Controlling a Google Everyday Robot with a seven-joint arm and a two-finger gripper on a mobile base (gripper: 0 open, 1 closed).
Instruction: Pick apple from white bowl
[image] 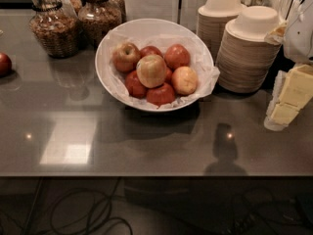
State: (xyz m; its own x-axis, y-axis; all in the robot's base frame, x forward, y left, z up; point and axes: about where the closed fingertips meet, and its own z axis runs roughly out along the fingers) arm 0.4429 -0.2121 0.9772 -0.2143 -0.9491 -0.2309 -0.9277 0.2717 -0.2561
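The pale yellow-cream apple (150, 70) lies on top of the pile in the middle of the white bowl (105, 78), which is lined with crinkled white paper. Dark red apples (160, 94) and a smaller peach-pink apple (185, 80) lie around it. My gripper (286, 102), cream-coloured, hangs at the right edge of the view, over the table to the right of the bowl and well apart from it. It holds nothing that I can see.
Two stacks of beige disposable bowls (247, 53) stand right of the white bowl, close to my arm. Glass jars (54, 26) stand at the back left. A lone red apple (4, 63) lies at the left edge. The table's front edge (146, 175) runs below.
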